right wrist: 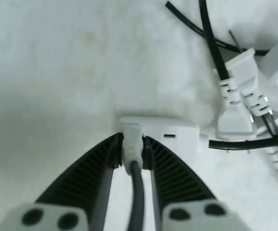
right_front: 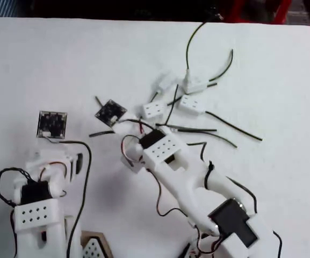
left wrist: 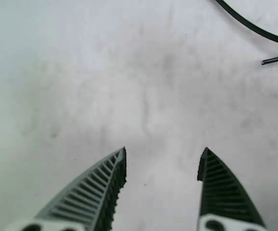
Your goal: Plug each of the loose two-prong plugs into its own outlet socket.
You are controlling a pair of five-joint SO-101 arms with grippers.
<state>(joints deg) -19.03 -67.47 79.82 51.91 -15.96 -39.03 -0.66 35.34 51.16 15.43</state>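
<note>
Down at the near-left corner of the table [right_front: 283,64], the left arm [right_front: 34,207] is parked. The left claw [left wrist: 165,150] is spread wide with nothing between its fingers, just bare tabletop under it. Next to it, nearer the middle, the right arm [right_front: 187,177] stretches out toward the pile of parts. The right claw [right wrist: 132,139] is pinched tight on the neck of a white plug [right wrist: 131,151], with the black cord running back between the fingers. That plug is butted right up against a white socket block [right wrist: 170,131]. The prongs are hidden, so I can't say how deep it sits. Just beside the block a second plug [right wrist: 235,113] lies flat on the table with cords around it. Further out, more white socket blocks [right_front: 192,104] sit close together among black cords [right_front: 232,124], and the two dark square boards [right_front: 110,113] off to the left are the wrist cameras on the arms.
</note>
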